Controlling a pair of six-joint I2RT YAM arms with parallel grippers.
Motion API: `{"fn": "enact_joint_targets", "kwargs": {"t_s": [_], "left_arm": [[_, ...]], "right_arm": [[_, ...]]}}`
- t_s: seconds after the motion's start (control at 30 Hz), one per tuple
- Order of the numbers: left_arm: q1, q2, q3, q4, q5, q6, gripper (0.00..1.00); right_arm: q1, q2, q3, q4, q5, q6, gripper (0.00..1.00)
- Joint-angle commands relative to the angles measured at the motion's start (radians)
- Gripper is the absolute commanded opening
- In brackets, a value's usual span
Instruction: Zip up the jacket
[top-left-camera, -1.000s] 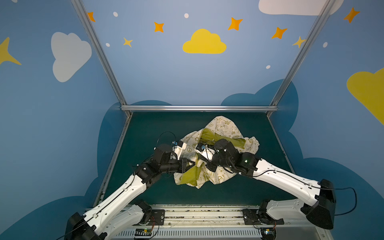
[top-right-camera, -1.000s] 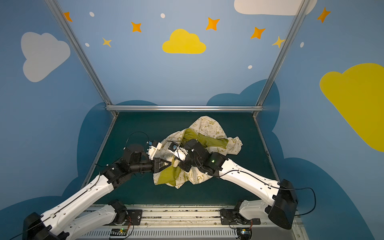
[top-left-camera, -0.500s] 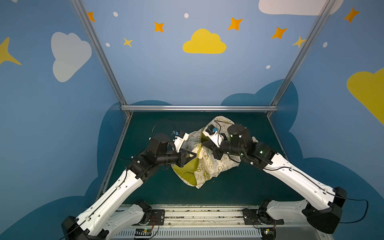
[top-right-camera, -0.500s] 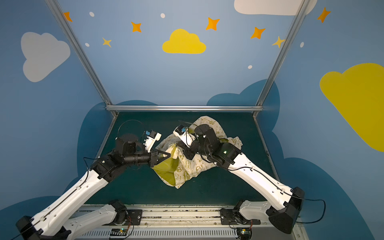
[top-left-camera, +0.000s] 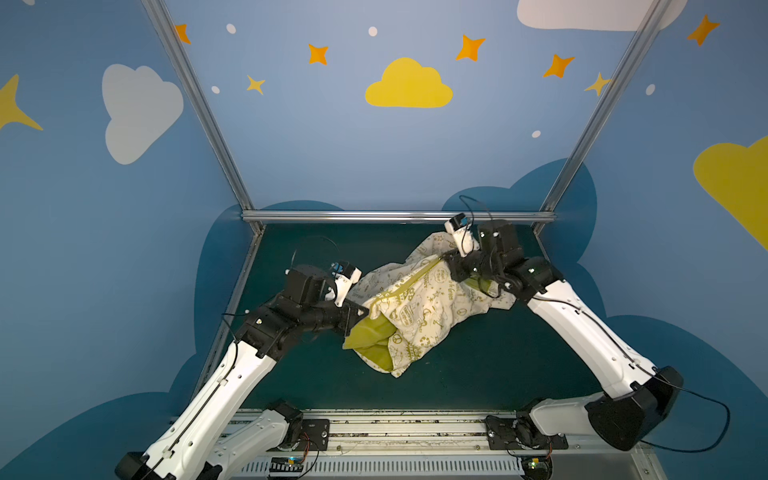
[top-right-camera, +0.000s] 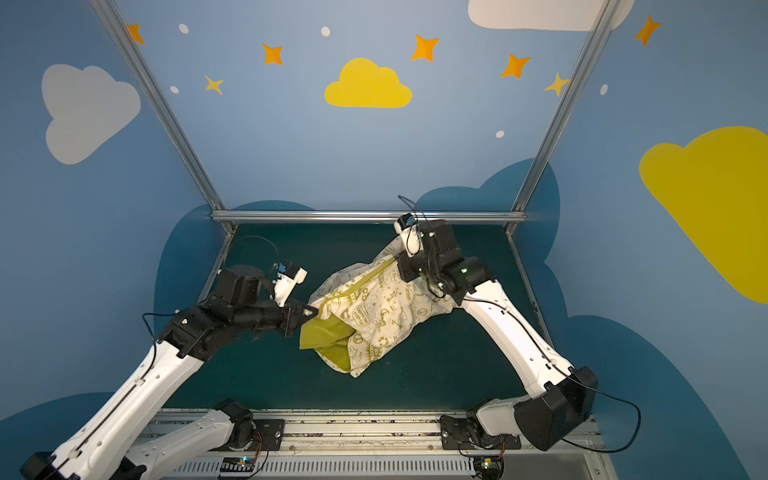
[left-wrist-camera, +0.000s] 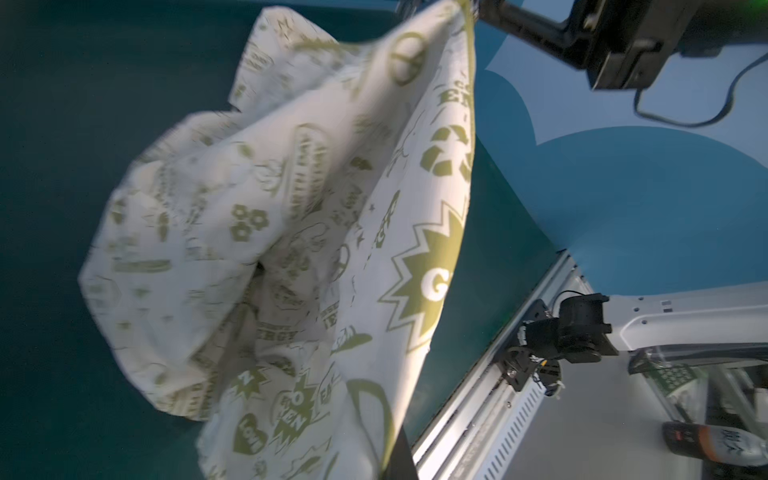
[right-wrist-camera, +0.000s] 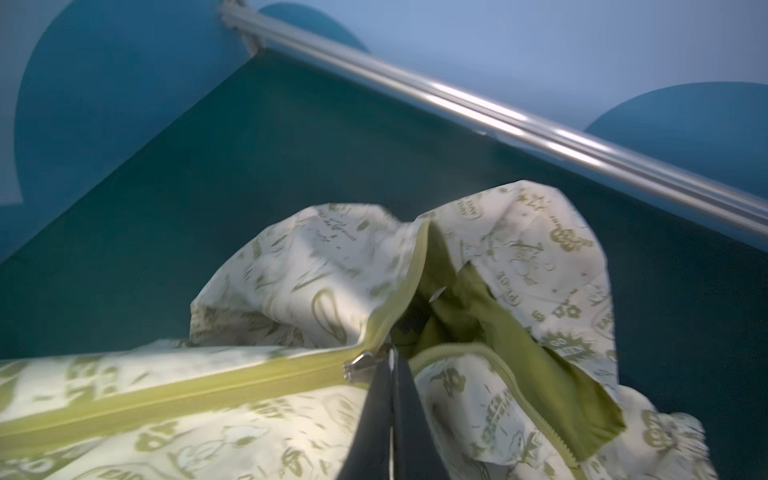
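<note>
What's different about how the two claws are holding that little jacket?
The left claw pinches the jacket at its edge beside the green lining; the right claw pinches at the metal zip slider. The left claw sits nearer the front; the right claw is far back, by the rail. Both are shut, with the jacket stretched between them.

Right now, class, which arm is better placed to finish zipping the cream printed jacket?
Right: the right hand pinches the metal zipper slider of the cream printed fabric jacket; the left hand only anchors its hem.
</note>
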Motion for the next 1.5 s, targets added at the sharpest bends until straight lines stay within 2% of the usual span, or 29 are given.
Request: {"fn": "enact_joint_targets", "kwargs": {"t_s": [0.0,0.13,0.2,0.27,0.33,0.37,0.43,0.6,0.7,0.8,0.93,1.0,1.1,1.23,1.37,1.4,1.43,1.47], "left_arm": [[0.122,0.09,0.148,-0.086,-0.027,0.216,0.03],[0.258,0.269,0.409,-0.077,0.006,0.412,0.03],[0.322,0.32,0.499,-0.037,-0.022,0.453,0.03],[0.388,0.329,0.514,-0.007,0.051,0.488,0.03],[0.429,0.298,0.446,0.0,0.158,0.577,0.03],[0.437,0.272,0.389,-0.008,0.172,0.631,0.03],[0.439,0.209,0.262,-0.008,0.132,0.661,0.03],[0.431,0.074,-0.081,-0.033,0.115,0.729,0.03],[0.419,0.036,-0.259,0.003,0.099,0.752,0.03],[0.411,0.057,-0.367,0.033,0.066,0.786,0.03],[0.408,0.148,-0.399,0.026,-0.031,0.815,0.03],[0.396,0.199,-0.394,0.025,-0.119,0.816,0.03],[0.389,0.276,-0.364,0.022,-0.22,0.813,0.03],[0.378,0.348,-0.342,0.03,-0.265,0.806,0.03],[0.373,0.349,-0.36,0.082,-0.272,0.779,0.03],[0.37,0.339,-0.366,0.101,-0.286,0.774,0.05],[0.365,0.329,-0.366,0.115,-0.313,0.766,0.34],[0.359,0.315,-0.374,0.144,-0.364,0.749,0.92]], "right_arm": [[-0.043,0.068,0.183,0.014,0.12,0.039,0.0],[-0.042,0.112,0.323,0.034,0.318,0.014,0.0],[-0.037,0.077,0.295,0.097,0.447,-0.011,0.0],[-0.037,0.028,0.234,0.119,0.528,-0.008,0.0],[-0.037,-0.036,0.147,0.082,0.573,0.046,0.0],[-0.037,-0.075,0.098,0.04,0.571,0.092,0.0],[-0.033,-0.157,-0.033,-0.022,0.526,0.18,0.0],[-0.029,-0.372,-0.431,-0.087,0.454,0.436,0.0],[-0.028,-0.446,-0.631,-0.104,0.425,0.581,0.0],[-0.028,-0.46,-0.764,-0.136,0.452,0.731,0.0],[-0.03,-0.418,-0.835,-0.211,0.549,0.891,0.0],[-0.034,-0.381,-0.84,-0.263,0.627,0.974,0.0],[-0.05,-0.32,-0.847,-0.245,0.655,0.988,0.0],[-0.076,-0.227,-0.828,-0.31,0.729,1.1,0.0],[-0.105,-0.14,-0.77,-0.438,0.843,1.241,0.0],[-0.113,-0.122,-0.756,-0.468,0.863,1.272,0.29],[-0.118,-0.11,-0.742,-0.493,0.885,1.286,0.69],[-0.123,-0.097,-0.723,-0.526,0.898,1.317,0.95]]}}
